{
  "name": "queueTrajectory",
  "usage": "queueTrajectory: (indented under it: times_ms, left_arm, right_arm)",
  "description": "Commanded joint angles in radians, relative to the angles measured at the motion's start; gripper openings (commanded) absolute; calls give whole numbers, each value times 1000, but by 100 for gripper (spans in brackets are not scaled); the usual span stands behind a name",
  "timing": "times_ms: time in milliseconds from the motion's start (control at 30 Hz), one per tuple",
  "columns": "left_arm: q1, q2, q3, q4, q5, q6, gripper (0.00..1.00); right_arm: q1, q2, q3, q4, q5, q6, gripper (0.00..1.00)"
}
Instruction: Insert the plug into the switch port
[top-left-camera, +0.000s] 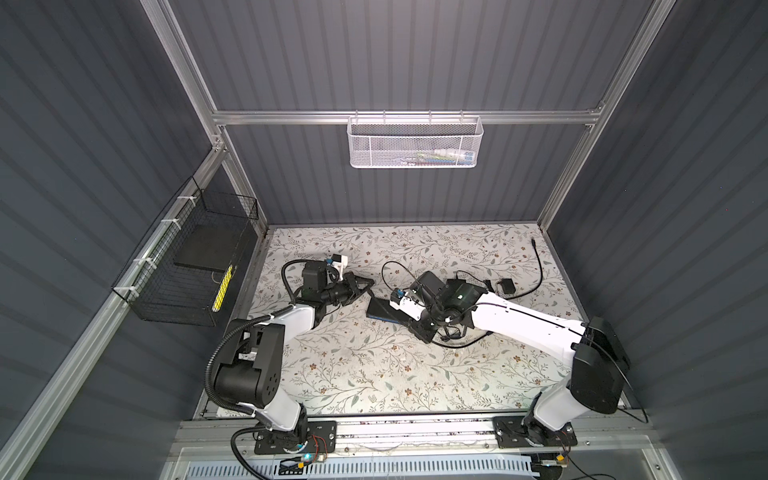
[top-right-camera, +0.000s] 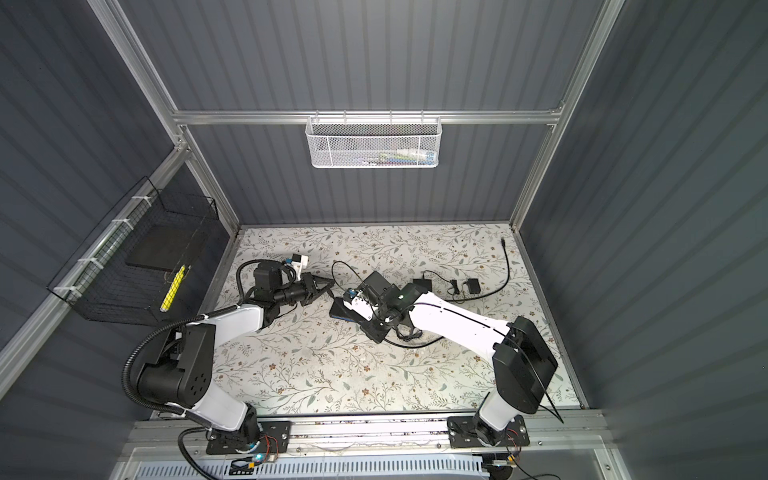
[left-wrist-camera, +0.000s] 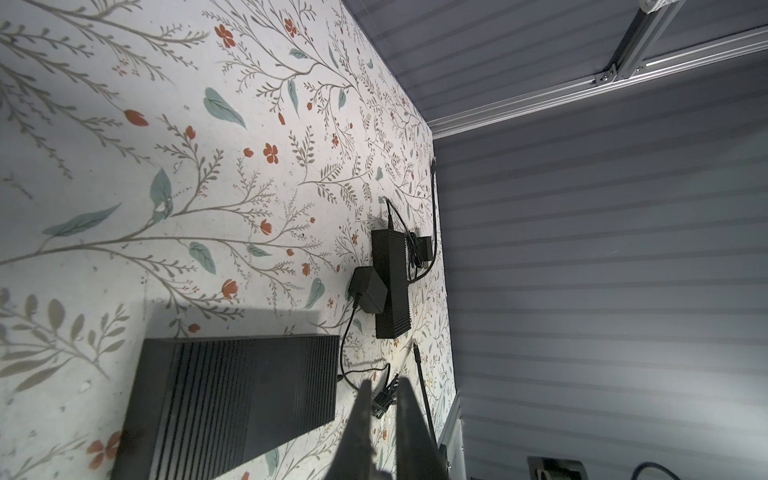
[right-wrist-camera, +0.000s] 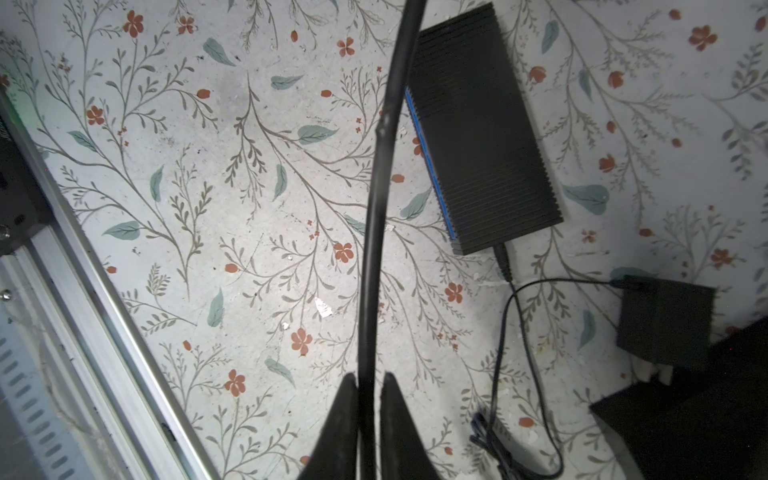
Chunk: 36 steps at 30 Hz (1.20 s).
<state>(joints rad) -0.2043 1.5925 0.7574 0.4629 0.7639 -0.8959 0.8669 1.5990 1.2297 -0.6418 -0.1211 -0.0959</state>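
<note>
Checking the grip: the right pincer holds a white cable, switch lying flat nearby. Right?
No: the cable in the right pincer is black, not white, per the right wrist view. The switch does lie flat nearby.

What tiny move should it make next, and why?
Probably swing the right pincer so the cable heads toward the blue edge of the switch. The pincer grips the cable, which runs past the switch and out of view, plug unseen.

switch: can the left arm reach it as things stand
Likely yes: the left pincer sits right beside the switch, with nothing bulky between. The right arm covers only its other end.
</note>
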Motion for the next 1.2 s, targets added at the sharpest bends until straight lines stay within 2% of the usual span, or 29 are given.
queueTrajectory:
  times_ms: [0,133,267,433,633,1167]
  left_arm:
    - [-6,-31,-14,16,3,-9,10]
    - [-6,-58,-29,3,-22,-15,9]
    - [-13,-89,-69,24,-62,-60,9]
    - [-46,-133,-100,14,-107,-101,9]
    - [-61,-169,-135,13,-107,-120,9]
    - [-76,-189,-155,24,-84,-137,10]
  right_arm:
    - [1,17,-2,11,48,6,21]
    - [1,3,18,39,70,10,26]
    - [1,19,77,150,56,34,29]
    - [8,103,145,323,-18,91,35]
    - [33,204,213,344,-72,89,42]
    - [35,250,238,367,-27,120,29]
